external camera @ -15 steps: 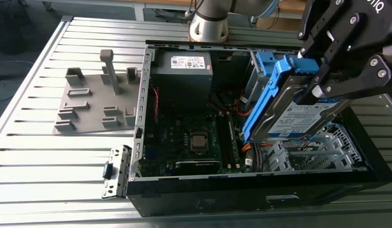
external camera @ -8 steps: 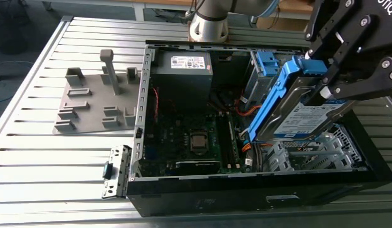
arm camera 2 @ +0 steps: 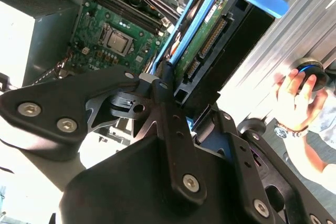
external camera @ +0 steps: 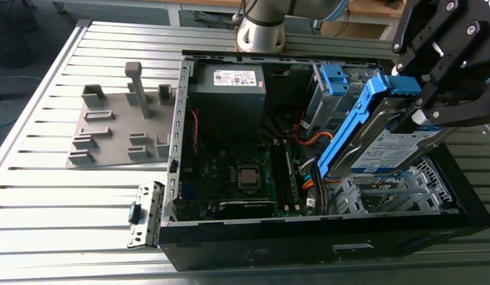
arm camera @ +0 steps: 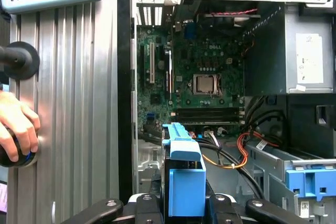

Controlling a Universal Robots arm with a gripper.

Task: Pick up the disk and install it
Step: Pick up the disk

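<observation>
my gripper [external camera: 423, 116] is closed on the disk [external camera: 391, 148], one finger on each side of its body. in the first wrist view the gripper [arm camera: 182, 205] flanks the blue carrier of the disk [arm camera: 181, 169].

position of the disk:
- held in the air, steeply tilted, over the open case [external camera: 308, 240], at the exterior view's right.
- label face turned toward the exterior camera, with a blue rail along its upper long edge.
- in the second wrist view the green circuit board on the disk [arm camera 2: 205, 48] faces the camera.
- lower end close above the perforated drive cage [external camera: 387, 196]. i cannot tell whether they touch.

surroundings:
- motherboard [external camera: 245, 172] on the case floor, exposed.
- power supply [external camera: 229, 89] in the far corner.
- blue bracket [external camera: 334, 77] on the metal bay, beside the raised end of the disk.
- grey fixture plate [external camera: 118, 127] on the slatted table [external camera: 39, 196], apart from the case.
- a person's hand [arm camera 2: 294, 95] on a round knob [arm camera 2: 313, 70] at the table edge.
</observation>
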